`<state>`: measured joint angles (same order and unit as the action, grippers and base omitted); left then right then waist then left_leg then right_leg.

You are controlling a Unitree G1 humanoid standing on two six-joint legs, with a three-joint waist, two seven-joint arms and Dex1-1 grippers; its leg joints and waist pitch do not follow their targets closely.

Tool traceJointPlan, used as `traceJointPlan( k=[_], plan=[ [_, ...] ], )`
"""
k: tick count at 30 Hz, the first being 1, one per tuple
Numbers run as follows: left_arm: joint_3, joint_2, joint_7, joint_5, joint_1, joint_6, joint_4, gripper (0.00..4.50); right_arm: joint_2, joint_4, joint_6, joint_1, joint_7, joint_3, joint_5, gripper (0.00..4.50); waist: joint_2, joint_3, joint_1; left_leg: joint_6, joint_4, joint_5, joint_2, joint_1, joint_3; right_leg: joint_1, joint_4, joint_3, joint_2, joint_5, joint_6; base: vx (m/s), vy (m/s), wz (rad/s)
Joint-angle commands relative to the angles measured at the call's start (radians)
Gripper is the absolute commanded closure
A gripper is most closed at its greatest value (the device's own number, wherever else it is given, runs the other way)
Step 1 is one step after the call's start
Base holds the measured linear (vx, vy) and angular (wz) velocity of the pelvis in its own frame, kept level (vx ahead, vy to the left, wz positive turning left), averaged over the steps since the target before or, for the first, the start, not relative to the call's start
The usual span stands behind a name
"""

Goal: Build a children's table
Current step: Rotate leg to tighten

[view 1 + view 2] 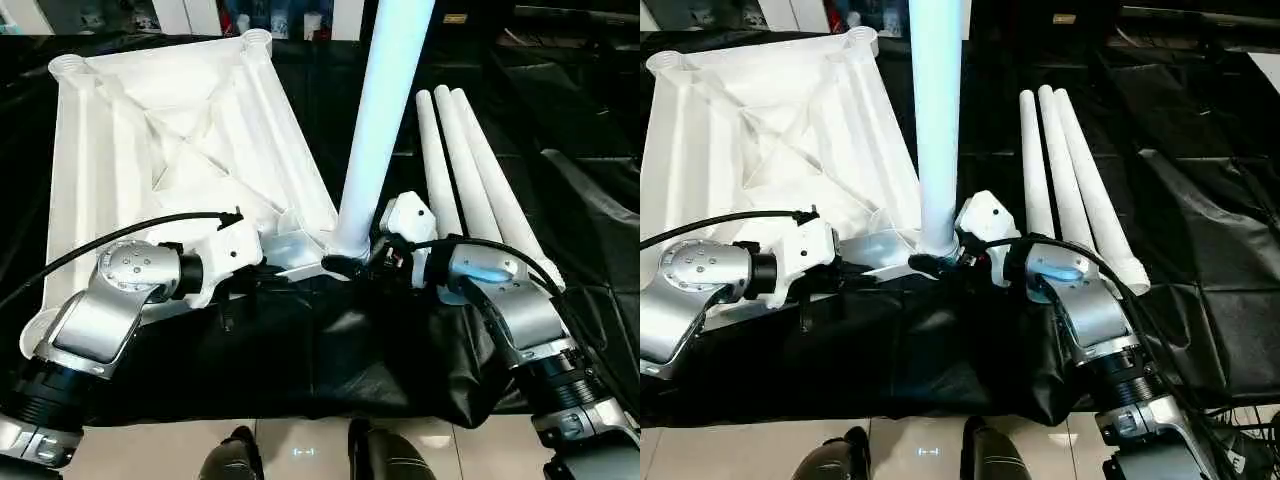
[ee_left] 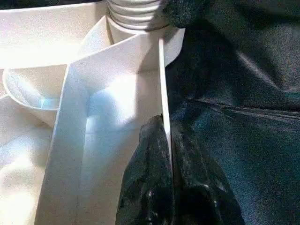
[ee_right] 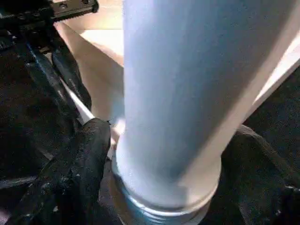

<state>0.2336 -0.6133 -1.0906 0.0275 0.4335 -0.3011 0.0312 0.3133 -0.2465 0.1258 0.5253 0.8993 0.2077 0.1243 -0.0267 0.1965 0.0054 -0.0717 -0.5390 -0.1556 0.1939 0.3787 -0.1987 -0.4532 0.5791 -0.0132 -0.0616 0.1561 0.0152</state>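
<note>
While leg (image 1: 380, 120) is gripped at base by right fingers (image 3: 82, 159) in near corner socket, tabletop (image 1: 170, 130) rim is pinched by left fingers (image 2: 150, 178); cross-threading risked if leg tilts.

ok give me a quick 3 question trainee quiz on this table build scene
1. How many legs lie loose on the black cloth beside the tabletop?
2. True or false: the tabletop lies with its ribbed underside up.
3. Which claw is around the base of the upright leg? A) left claw B) right claw

Key
1. Three.
2. True.
3. B: the right claw has a finger on each side of the leg's base, while the left claw pinches the tabletop's thin edge wall.
</note>
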Motion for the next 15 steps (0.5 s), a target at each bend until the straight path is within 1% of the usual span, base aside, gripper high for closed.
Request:
traceJointPlan(
  k=[1,2,4,7,8,10,15],
  plan=[
    [0.064,-0.009,-0.043,-0.014,-0.038,-0.012,0.012,4.50,0.002,0.001,-0.008,0.003,0.017,0.009,0.019,1.06,-0.002,-0.066,-0.001,0.128,0.038,-0.066,0.024,-0.016,0.001,0.071,-0.026,0.037,-0.048,-0.035,0.276,0.000,0.000,0.00],
    [0.065,-0.011,-0.044,-0.012,-0.039,-0.011,0.012,4.50,0.003,0.000,-0.012,0.001,0.024,0.010,0.019,1.14,-0.001,-0.066,0.000,0.131,0.039,-0.064,0.024,-0.016,0.001,0.071,-0.027,0.036,-0.048,-0.036,0.277,0.000,0.000,0.00],
    [0.066,-0.012,-0.046,-0.011,-0.039,-0.011,0.013,4.50,0.004,-0.002,-0.017,-0.002,0.030,0.012,0.017,1.14,-0.001,-0.065,0.000,0.130,0.039,-0.070,0.025,-0.017,0.001,0.070,-0.028,0.036,-0.049,-0.020,0.277,0.000,0.000,0.00],
    [0.069,-0.013,-0.052,-0.009,-0.038,-0.009,0.015,4.50,0.005,-0.009,-0.023,-0.006,0.039,0.015,0.015,1.56,-0.001,-0.064,0.000,0.127,0.039,-0.077,0.025,-0.018,0.001,0.069,-0.028,0.036,-0.049,-0.007,0.278,0.000,0.000,0.00],
    [0.070,-0.013,-0.054,-0.009,-0.037,-0.009,0.015,4.50,0.004,-0.011,-0.024,-0.006,0.041,0.014,0.014,1.55,-0.002,-0.064,0.000,0.127,0.039,-0.076,0.025,-0.018,0.001,0.069,-0.028,0.036,-0.049,-0.008,0.278,0.000,0.000,0.00],
    [0.073,-0.015,-0.058,-0.008,-0.036,-0.007,0.017,4.50,0.003,-0.015,-0.026,-0.006,0.045,0.015,0.011,1.73,-0.001,-0.065,0.000,0.128,0.038,-0.068,0.025,-0.019,0.001,0.069,-0.026,0.036,-0.048,-0.022,0.281,0.000,0.000,0.00],
    [0.076,-0.017,-0.061,-0.010,-0.030,-0.005,0.022,4.50,0.004,-0.036,-0.043,-0.004,0.054,0.022,0.002,1.83,-0.003,-0.063,0.000,0.130,0.038,-0.072,0.025,-0.018,0.001,0.070,-0.026,0.036,-0.049,-0.016,0.281,0.000,0.000,0.00]
  ],
)
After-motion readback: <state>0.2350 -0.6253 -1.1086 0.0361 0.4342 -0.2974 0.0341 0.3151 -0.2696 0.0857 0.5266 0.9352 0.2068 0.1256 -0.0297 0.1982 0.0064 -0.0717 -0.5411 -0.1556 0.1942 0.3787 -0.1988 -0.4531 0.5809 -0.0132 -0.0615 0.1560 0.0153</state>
